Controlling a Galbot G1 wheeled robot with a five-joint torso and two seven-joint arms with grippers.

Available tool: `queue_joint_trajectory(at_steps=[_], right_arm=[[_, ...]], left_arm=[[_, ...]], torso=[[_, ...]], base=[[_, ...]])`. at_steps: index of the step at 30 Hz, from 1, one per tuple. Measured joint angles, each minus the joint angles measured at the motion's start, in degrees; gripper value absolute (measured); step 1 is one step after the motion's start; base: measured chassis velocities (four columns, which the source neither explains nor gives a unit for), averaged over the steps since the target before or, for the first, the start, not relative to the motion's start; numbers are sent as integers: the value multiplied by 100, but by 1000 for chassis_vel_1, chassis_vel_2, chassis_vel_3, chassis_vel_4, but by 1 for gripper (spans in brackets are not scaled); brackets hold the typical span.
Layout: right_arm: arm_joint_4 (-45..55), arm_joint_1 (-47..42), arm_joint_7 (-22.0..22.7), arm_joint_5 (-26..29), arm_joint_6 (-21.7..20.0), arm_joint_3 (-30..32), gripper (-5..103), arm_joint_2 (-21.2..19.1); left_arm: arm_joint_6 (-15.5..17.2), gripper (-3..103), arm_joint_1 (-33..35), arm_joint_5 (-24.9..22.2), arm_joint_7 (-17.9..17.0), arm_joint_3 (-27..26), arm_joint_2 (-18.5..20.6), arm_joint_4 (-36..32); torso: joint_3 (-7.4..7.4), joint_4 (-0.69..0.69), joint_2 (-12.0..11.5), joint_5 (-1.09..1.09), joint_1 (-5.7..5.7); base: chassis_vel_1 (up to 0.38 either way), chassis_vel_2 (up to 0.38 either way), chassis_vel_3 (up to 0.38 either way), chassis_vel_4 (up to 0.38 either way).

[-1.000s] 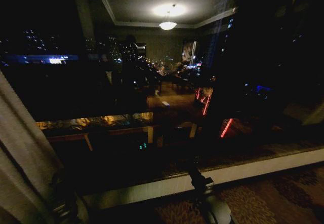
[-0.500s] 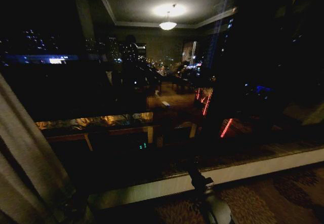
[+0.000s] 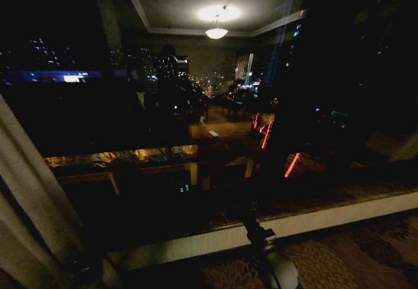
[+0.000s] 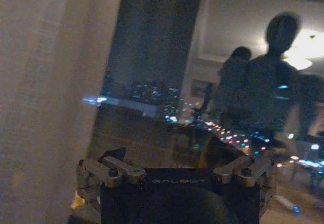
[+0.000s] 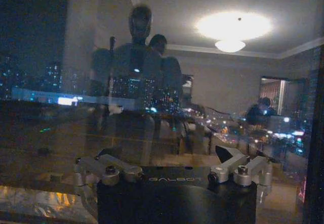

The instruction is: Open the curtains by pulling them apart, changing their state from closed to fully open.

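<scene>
Curtains (image 3: 29, 197) are seen gathered at the far left of the head view, a pale pleated panel hanging from above down to the lower left corner, with dark window glass (image 3: 196, 138) exposed across the rest of the scene. In the left wrist view the same sheer fabric (image 4: 50, 97) is seen just beside the left gripper (image 4: 179, 155), on one side of it; no fabric is seen between the fingers, which are spread wide apart on their linkages. Whether the cloth is touched by the gripper body cannot be told.

The right gripper (image 5: 177, 158) is held before the bare glass, its fingers likewise spread wide with nothing between them. The right arm (image 3: 264, 250) is seen low in the middle of the head view, above a patterned carpet (image 3: 339, 256).

Beyond the arms, a pale window sill (image 3: 294, 227) is laid across the scene from left to right. Farther off, the glass is covered by reflections of a lit ceiling lamp (image 3: 217, 33) and by city lights outside.
</scene>
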Motion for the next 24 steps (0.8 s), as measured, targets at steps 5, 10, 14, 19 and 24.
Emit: queue_joint_trajectory(at_steps=[5, 10, 14, 19, 24], right_arm=[[0, 0, 0, 0, 0, 0, 100, 0], [0, 0, 0, 0, 0, 0, 100, 0], [0, 0, 0, 0, 0, 0, 100, 0], [0, 0, 0, 0, 0, 0, 100, 0], [0, 0, 0, 0, 0, 0, 100, 0]], left_arm=[[47, 100, 7, 62, -162, 40, -2, -34], [50, 100, 30, 79, -70, 45, -1, -44], [50, 100, 32, 82, -53, 45, 0, -46], [50, 100, 34, 85, -44, 45, 1, -48], [50, 100, 34, 87, -41, 45, 1, -50]], torso=[[0, 0, 0, 0, 0], [0, 0, 0, 0, 0], [0, 0, 0, 0, 0], [0, 0, 0, 0, 0], [0, 0, 0, 0, 0]], base=[[0, 0, 0, 0], [0, 0, 0, 0], [0, 0, 0, 0], [0, 0, 0, 0], [0, 0, 0, 0]])
